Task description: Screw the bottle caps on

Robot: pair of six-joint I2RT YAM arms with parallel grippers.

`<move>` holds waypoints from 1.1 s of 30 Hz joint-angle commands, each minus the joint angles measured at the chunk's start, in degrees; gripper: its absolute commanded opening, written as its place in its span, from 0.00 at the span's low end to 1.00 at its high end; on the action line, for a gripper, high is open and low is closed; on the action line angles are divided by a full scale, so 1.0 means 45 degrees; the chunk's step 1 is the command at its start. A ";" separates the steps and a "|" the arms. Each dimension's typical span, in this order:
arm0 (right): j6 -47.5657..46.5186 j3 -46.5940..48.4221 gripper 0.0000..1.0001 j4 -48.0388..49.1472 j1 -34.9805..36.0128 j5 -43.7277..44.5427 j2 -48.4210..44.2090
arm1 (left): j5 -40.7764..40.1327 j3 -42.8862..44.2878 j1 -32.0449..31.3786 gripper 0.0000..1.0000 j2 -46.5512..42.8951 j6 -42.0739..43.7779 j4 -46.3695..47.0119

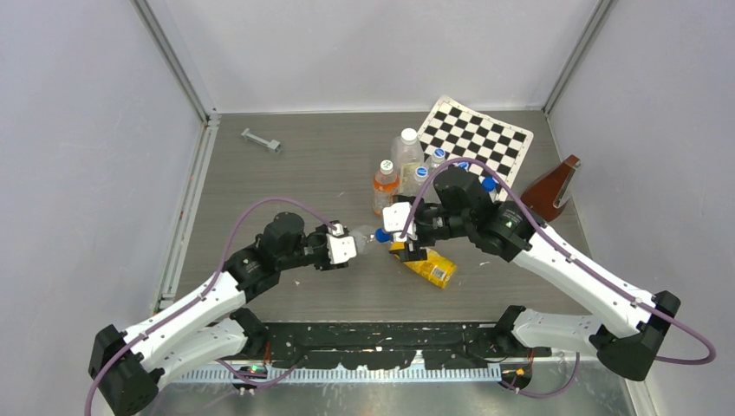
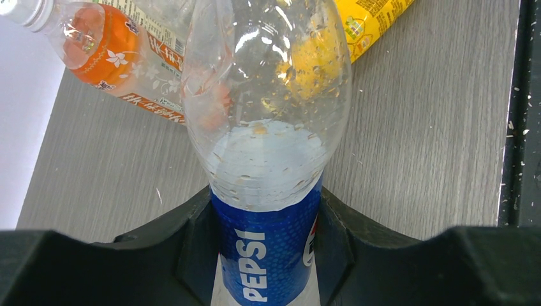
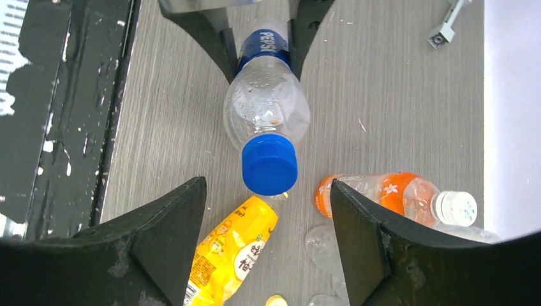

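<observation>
Over the grey wood-grain desk [image 1: 286, 173], left jaws clamped the Pepsi bottle [image 2: 268, 159], while right jaws stood wide apart, empty, flanking its blue cap [image 3: 270, 164].

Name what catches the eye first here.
The left claw clamps a clear plastic Pepsi bottle with a blue label at the middle of the grey table, its round blue plastic cap sitting inside the open right claw. Beside them a yellow-labelled juice bottle lies flat.
</observation>
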 commanded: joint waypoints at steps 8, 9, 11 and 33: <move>-0.1889 0.1256 0.68 -0.1017 0.0001 -0.1143 0.0651 | 0.1051 0.0460 -0.0068 0.50 0.0365 -0.0270 0.0313; -0.1890 0.1242 0.67 -0.1019 -0.0002 -0.1138 0.0651 | 0.0970 0.0464 -0.0068 0.50 0.0332 -0.0226 0.0271; -0.1863 0.1236 0.65 -0.1023 0.0013 -0.1116 0.0603 | 0.0844 0.0379 -0.0066 0.50 0.0237 -0.0220 0.0448; 0.0886 0.1460 0.06 -0.0924 0.0269 -0.1172 0.1690 | 0.0930 0.0409 -0.0068 0.50 0.0313 -0.0248 0.0544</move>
